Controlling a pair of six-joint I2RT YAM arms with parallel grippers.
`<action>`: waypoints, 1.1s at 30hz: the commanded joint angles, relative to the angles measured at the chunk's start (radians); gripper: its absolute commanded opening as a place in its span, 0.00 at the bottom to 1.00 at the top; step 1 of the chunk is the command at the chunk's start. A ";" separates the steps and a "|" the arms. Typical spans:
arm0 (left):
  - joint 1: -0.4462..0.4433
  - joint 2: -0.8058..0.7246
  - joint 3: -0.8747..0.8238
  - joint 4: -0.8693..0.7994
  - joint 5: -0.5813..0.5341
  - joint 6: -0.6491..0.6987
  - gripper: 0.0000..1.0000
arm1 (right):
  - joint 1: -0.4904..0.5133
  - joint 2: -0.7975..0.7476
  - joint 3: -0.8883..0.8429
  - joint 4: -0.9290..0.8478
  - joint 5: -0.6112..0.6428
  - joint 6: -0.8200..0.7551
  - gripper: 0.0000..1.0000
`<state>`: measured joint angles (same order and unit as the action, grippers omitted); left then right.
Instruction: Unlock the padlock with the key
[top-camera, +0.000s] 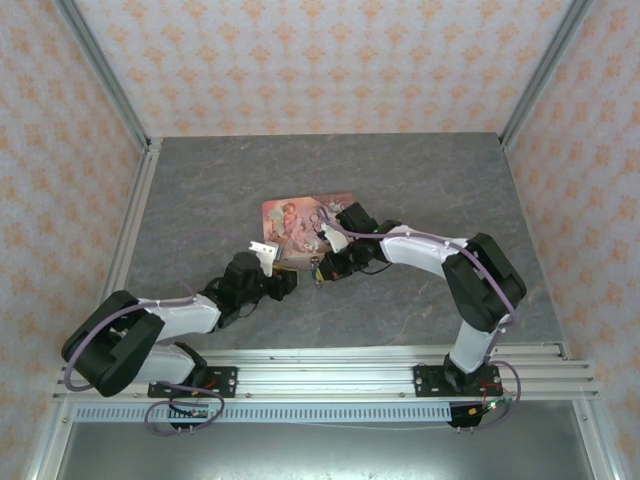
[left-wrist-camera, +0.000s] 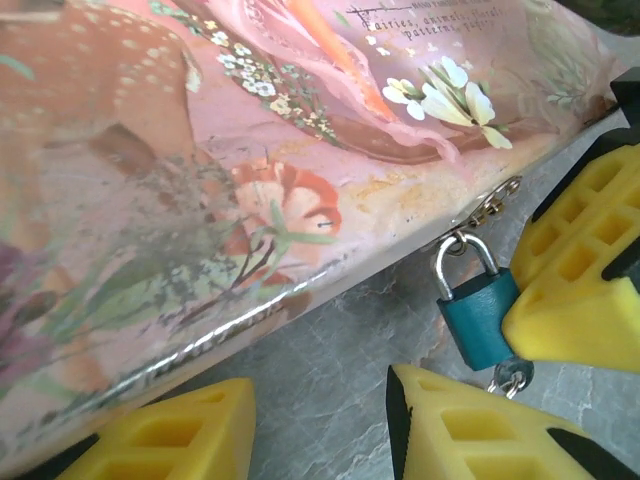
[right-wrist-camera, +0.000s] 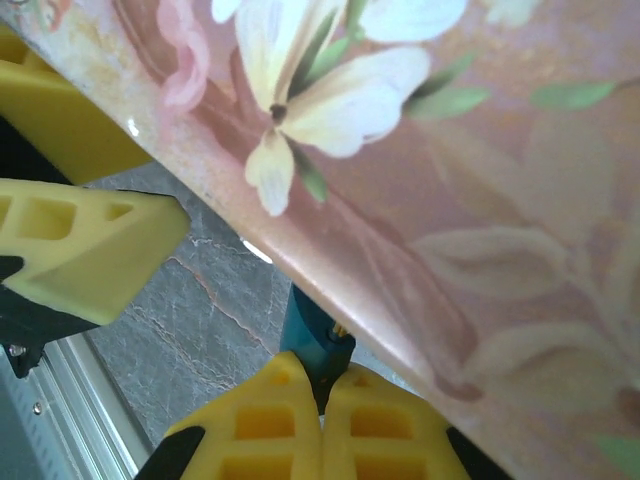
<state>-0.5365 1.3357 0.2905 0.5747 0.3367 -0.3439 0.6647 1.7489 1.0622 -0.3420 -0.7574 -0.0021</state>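
Observation:
The small teal padlock (left-wrist-camera: 478, 318) hangs by its metal shackle from the hasp (left-wrist-camera: 490, 205) on the front edge of the pink tin (top-camera: 305, 218). My right gripper (right-wrist-camera: 322, 385) is shut, its yellow tips pressed together right under the padlock (right-wrist-camera: 312, 335) on a thin dark piece that I take for the key. Most of the key is hidden. A silvery ring (left-wrist-camera: 512, 376) dangles below the padlock's base. My left gripper (left-wrist-camera: 320, 400) stands open just left of the padlock, with bare table between its fingers. In the top view both grippers (top-camera: 288, 283) (top-camera: 320, 270) meet at the tin's near edge.
The pink illustrated tin (left-wrist-camera: 250, 150) lies flat on the grey stone-patterned table (top-camera: 420, 190). Patterned walls close off the left, back and right. A metal rail (top-camera: 330, 375) carries the arm bases along the near edge.

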 joint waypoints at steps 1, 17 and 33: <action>0.019 0.035 0.032 0.121 0.080 -0.080 0.40 | -0.001 -0.045 -0.011 0.024 -0.077 -0.056 0.00; 0.025 0.089 0.093 0.058 0.100 -0.083 0.39 | 0.002 -0.050 0.046 -0.191 0.234 -0.256 0.00; 0.027 -0.007 -0.020 0.212 0.106 -0.378 0.40 | -0.004 -0.037 -0.052 0.292 0.051 0.522 0.00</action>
<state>-0.5205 1.3617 0.2985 0.7147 0.4416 -0.6113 0.6609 1.7287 1.0306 -0.2035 -0.6804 0.3161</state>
